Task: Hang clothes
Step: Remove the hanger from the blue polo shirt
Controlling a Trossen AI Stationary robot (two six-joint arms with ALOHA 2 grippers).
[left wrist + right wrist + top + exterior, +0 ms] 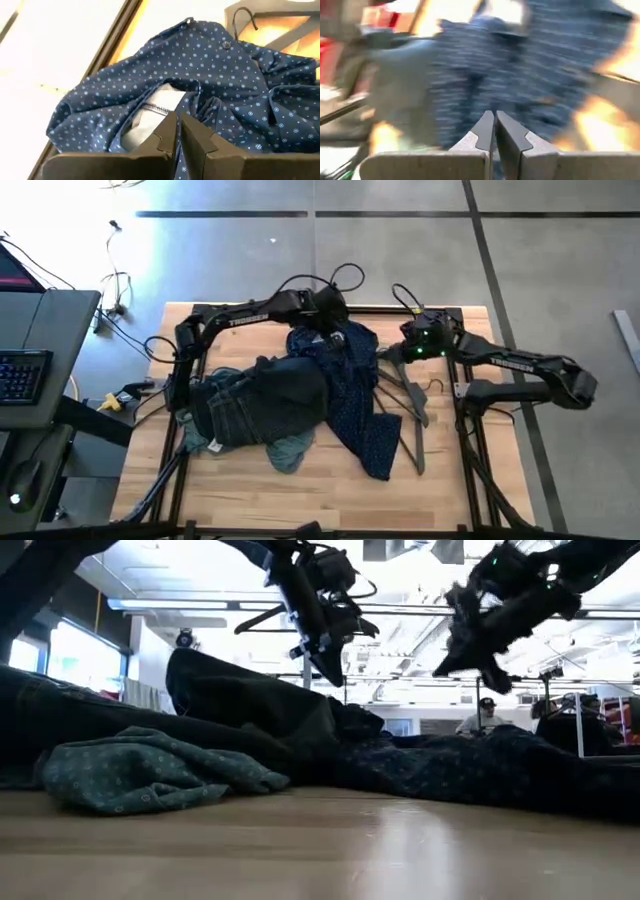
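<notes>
Wooden table [440,480], heaped clothes [290,395], left claw [177,125] closed over dotted collar, right claw [494,131] closed, empty.

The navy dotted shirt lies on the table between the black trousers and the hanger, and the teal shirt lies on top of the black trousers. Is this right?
Not quite. The high view shows the teal shirt under the black trousers' near edge, not on top. The navy dotted shirt does lie between them and the hanger.

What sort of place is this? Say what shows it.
Probably a robotics lab or industrial workspace: a wooden table framed for two arms, a concrete floor with loose cables, and a keyboard on a side desk. Beyond, an open hall with ceiling lights.
</notes>
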